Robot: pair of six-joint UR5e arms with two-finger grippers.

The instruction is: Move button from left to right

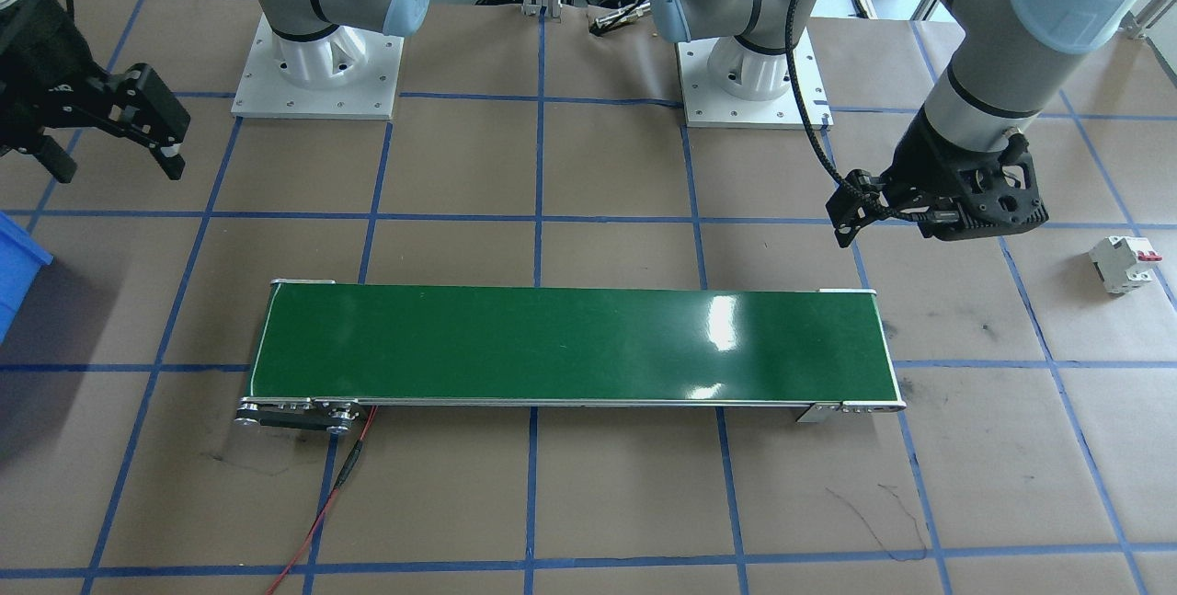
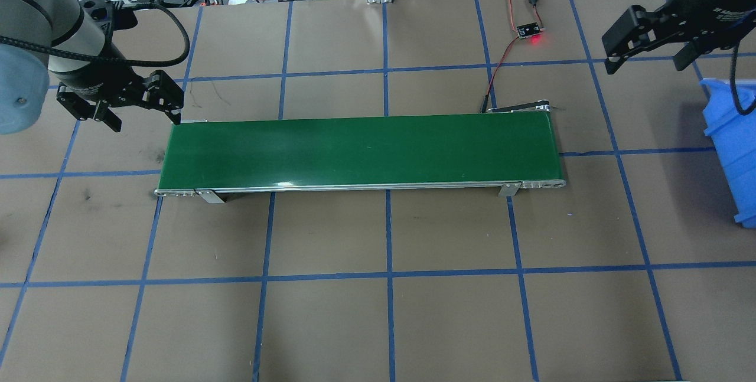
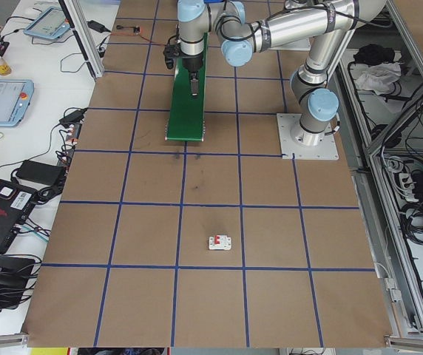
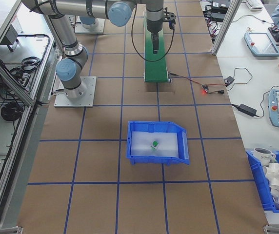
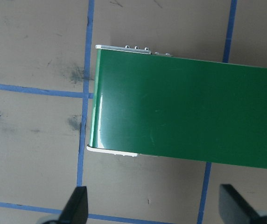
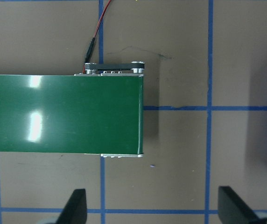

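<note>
The button (image 4: 154,144), with its round green cap, lies on the white lining inside the blue bin (image 4: 156,159) on the robot's right; it shows only in the exterior right view. My left gripper (image 2: 143,117) hovers open and empty over the left end of the green conveyor belt (image 2: 360,149). In the left wrist view its fingertips (image 5: 77,205) stand wide apart with only the belt end and table below. My right gripper (image 2: 648,62) hangs open and empty past the belt's right end, near the bin (image 2: 732,152). Its own wrist view shows the belt's right end and bare table.
A white circuit breaker with a red toggle (image 1: 1124,262) lies on the table beyond the belt's left end. A small board with a red light (image 2: 530,30) and red wires (image 2: 499,63) sit behind the belt's right end. Both arm bases (image 1: 317,71) stand at the table's front.
</note>
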